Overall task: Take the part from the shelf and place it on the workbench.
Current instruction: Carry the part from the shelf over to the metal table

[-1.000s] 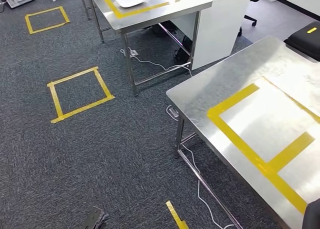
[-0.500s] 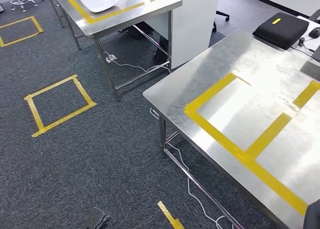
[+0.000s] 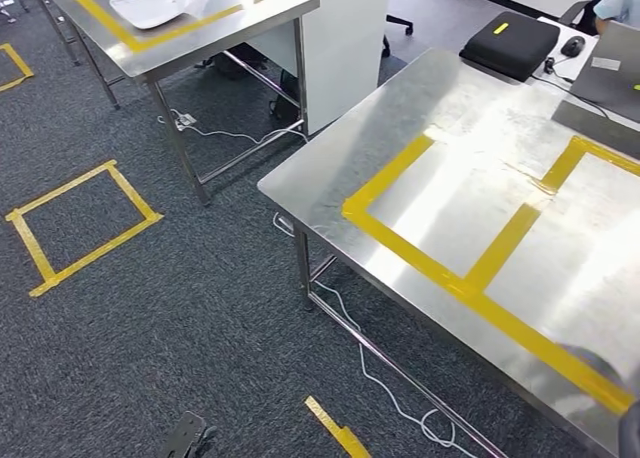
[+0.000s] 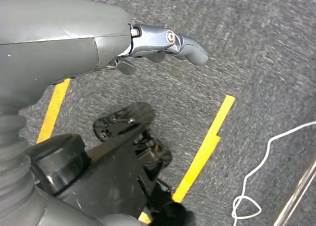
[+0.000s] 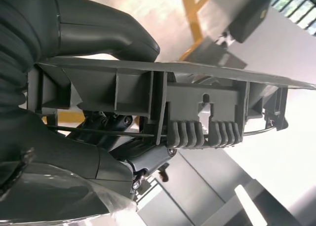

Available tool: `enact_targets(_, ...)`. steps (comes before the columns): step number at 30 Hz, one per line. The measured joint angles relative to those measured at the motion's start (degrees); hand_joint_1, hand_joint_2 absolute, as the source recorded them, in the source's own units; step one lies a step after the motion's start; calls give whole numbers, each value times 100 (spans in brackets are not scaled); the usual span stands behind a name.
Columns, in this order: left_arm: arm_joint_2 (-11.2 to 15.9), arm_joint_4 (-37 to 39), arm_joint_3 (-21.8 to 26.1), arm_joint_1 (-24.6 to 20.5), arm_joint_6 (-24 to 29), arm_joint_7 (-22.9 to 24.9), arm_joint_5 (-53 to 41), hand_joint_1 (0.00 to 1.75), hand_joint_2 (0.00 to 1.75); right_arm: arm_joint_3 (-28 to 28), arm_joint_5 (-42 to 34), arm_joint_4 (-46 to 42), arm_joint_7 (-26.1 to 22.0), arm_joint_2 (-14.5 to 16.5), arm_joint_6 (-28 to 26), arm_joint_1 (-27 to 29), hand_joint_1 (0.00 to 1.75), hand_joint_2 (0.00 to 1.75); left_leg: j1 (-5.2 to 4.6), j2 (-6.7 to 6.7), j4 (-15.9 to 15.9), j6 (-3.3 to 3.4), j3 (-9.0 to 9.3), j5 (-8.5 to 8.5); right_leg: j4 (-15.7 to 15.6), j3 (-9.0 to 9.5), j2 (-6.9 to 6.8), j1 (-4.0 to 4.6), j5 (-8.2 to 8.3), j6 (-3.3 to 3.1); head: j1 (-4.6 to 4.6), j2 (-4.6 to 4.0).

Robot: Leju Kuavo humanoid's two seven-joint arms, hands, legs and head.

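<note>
My right hand [image 5: 74,162] grips a flat grey plastic part [image 5: 186,97] with ribs and small teeth along one side; the thumb [image 5: 111,33] lies over one face and the darker fingers [image 5: 149,159] under the other. Behind the part lies the shiny workbench top with yellow tape [image 5: 192,14]. In the head view the steel workbench [image 3: 362,148] takes up the right side, marked with yellow tape rectangles [image 3: 407,248]. A dark bit of my right hand [image 3: 631,433] shows at the bottom right corner. My left hand [image 4: 111,43] hangs over the carpet, fingers [image 4: 168,38] stretched out, holding nothing.
A second steel table [image 3: 226,33] with a white object [image 3: 151,8] stands at the back left, beside a white cabinet [image 3: 343,43]. A black case [image 3: 509,43], a mouse [image 3: 572,46] and a laptop [image 3: 611,73] lie beyond the workbench. Cables [image 3: 377,378] trail under it. A tape square [image 3: 75,223] marks the carpet.
The camera has turned: the whole scene has slid left, and more of the workbench and the desk behind it has come into view. The part stays in my right hand.
</note>
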Motion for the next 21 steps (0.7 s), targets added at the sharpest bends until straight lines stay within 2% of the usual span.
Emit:
enact_targets(1,1,0,2,-7,-9,0,-9,0,175,-158,8,10,13,0,146,-54,175,175,-13,32,11,-28,0,-4,-37,18,-5,13,-20,-34,-3,0)
enact_targets(3,-4,0,3,-28,-27,-5,-24,0,175,-480,43,21,31,-1,436,-163,175,175,-14,88,27,-73,0,-15,-33,1,88,10,16,-99,-4,0)
enact_targets(5,-8,0,4,-57,-41,-11,-43,0,175,-797,92,27,39,-2,733,-294,175,175,7,-22,207,-120,-63,-171,-45,-8,162,-4,44,-158,-16,0)
enact_targets(6,-8,0,4,-67,-49,-12,-56,0,175,-964,126,31,42,-2,914,-385,175,175,18,-121,470,-141,-169,-343,-52,-10,203,-9,57,-186,-23,0)
enact_targets(8,-8,0,4,-72,-68,-11,-79,0,175,-1295,194,56,40,-1,1256,-590,175,175,28,-275,1269,-150,-516,-733,-49,-29,302,8,71,-220,-31,0)
enact_targets(9,-8,0,4,-71,-75,-11,-87,0,175,-1444,217,73,36,-1,1375,-675,175,175,28,-300,1599,-141,-669,-839,-47,-36,358,23,76,-229,-31,0)
enact_targets(10,-8,0,4,-72,-80,-11,-91,0,175,-1570,233,89,32,-1,1444,-737,175,175,24,-313,1743,-121,-745,-830,-45,-39,413,38,80,-234,-30,0)
enact_targets(11,-9,0,4,-74,-82,-11,-94,0,175,-1675,243,103,29,-1,1480,-785,175,175,16,-330,1643,-89,-710,-695,-43,-37,471,51,82,-237,-28,0)
enact_targets(13,-4,0,7,-76,-84,-11,-97,0,175,-1839,252,122,28,-1,1509,-862,175,175,-16,-457,932,5,-400,-246,-41,-22,584,61,84,-238,-26,0)
enact_targets(14,2,0,10,-76,-84,-11,-97,0,175,-1899,254,129,27,-1,1513,-896,175,175,-30,-556,566,53,-240,-73,-35,-24,638,63,88,-232,-22,0)
enact_targets(15,8,0,15,-80,-84,-11,-98,0,175,-1945,253,134,27,-1,1516,-924,175,175,-44,-637,310,90,-130,16,-30,-41,687,56,96,-218,-29,0)
enact_targets(16,11,-1,19,-86,-84,-11,-98,0,175,-1983,253,138,26,-1,1519,-943,175,175,-53,-688,178,120,-79,31,-25,-69,733,47,109,-198,-37,0)
enact_targets(18,5,-1,23,-111,-85,-11,-99,0,175,-2046,255,142,26,0,1527,-955,175,175,-55,-638,90,150,-67,15,-33,-129,820,35,148,-131,-50,0)
enact_targets(19,-1,-2,23,-123,-85,-11,-99,0,175,-2074,256,143,23,1,1534,-953,175,175,-43,-590,32,154,-55,34,-13,-168,789,36,136,-105,-51,0)
enact_targets(20,-5,-2,24,-134,-87,-11,-100,0,175,-2101,267,145,20,1,1563,-964,175,175,-31,-538,-24,159,-42,60,75,-231,702,40,69,-76,-41,0)
enact_targets(21,-9,-2,26,-137,-93,-12,-107,0,175,-2134,299,149,17,-2,1623,-1001,175,175,-19,-482,-73,161,-29,87,273,-335,586,43,-57,-51,-33,0)
